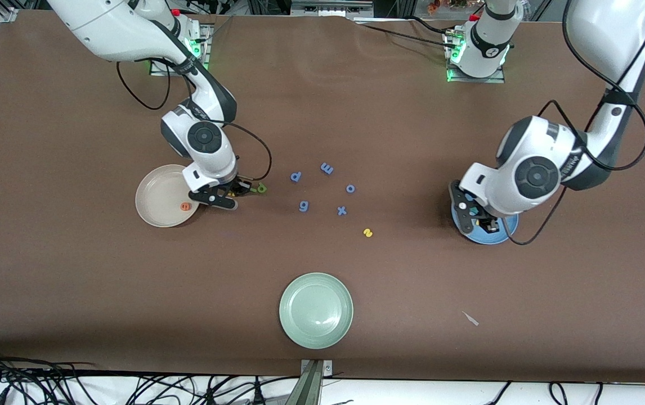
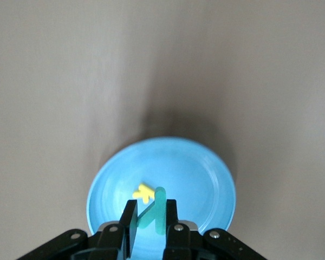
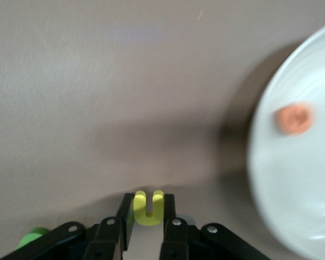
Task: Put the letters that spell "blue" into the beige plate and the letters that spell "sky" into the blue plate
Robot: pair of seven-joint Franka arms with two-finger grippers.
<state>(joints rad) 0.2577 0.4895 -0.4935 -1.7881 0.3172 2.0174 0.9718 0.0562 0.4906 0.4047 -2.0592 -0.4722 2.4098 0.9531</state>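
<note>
My right gripper [image 1: 231,194] is shut on the yellow u [image 3: 149,207], low over the table beside the beige plate [image 1: 156,197]. The orange e [image 1: 186,206] lies in that plate [image 3: 292,216]. A dark green b [image 1: 261,188] rests on the table next to the right gripper [image 3: 147,197]. My left gripper [image 1: 477,219] hangs over the blue plate [image 1: 500,233], shut on the teal y [image 2: 158,212]. A yellow k [image 2: 144,193] lies in the blue plate [image 2: 206,173]. The yellow s [image 1: 367,232] lies on the table between the plates.
Several blue letters [image 1: 327,167] are scattered mid-table between the two arms. A pale green plate [image 1: 316,310] stands near the table's front edge. A small pale scrap [image 1: 470,318] lies toward the left arm's end.
</note>
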